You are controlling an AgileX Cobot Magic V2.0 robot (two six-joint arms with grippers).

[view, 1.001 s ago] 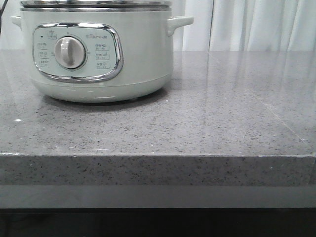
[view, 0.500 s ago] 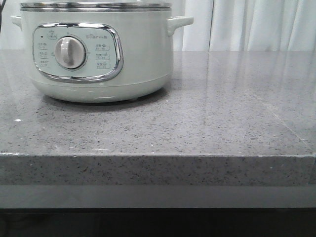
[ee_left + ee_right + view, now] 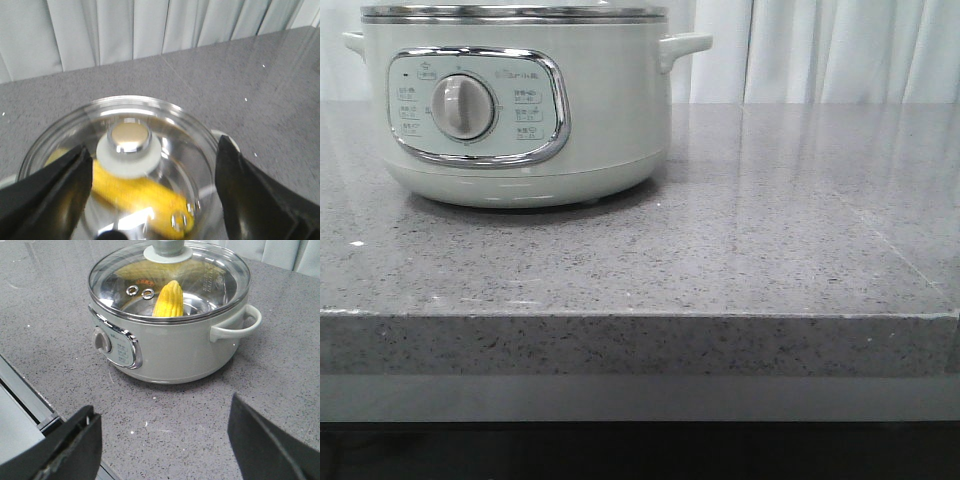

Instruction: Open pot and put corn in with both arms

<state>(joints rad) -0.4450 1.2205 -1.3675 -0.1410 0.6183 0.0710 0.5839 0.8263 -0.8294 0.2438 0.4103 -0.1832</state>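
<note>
Grey speckled stone makes up the worktop [image 3: 720,260], polished enough that we see pale streaks of the curtain [image 3: 840,50] mirrored in it. That curtain hangs in white folds along the far side, closing off the room behind. At the near side the slab ends in a thick square edge, with a lighter band and then darkness below it.

From the front we find the pot [image 3: 520,110] standing on the left part of the worktop, its chrome-framed panel and dial [image 3: 463,106] facing us and a side handle [image 3: 685,45] jutting out to the right. Its glass lid [image 3: 170,282] is on (the metal rim sits flush all round), with a round knob [image 3: 130,140] at the centre.

Through the glass we see the corn [image 3: 168,299] already inside the pot, lying slanted under the knob.

Our left hand [image 3: 150,195] is drawing up and back from the lid, fingers spread wide and holding nothing. Our right hand [image 3: 165,445] is well apart from the pot, over bare worktop near the front edge, its fingers also parted and gripping nothing.
</note>
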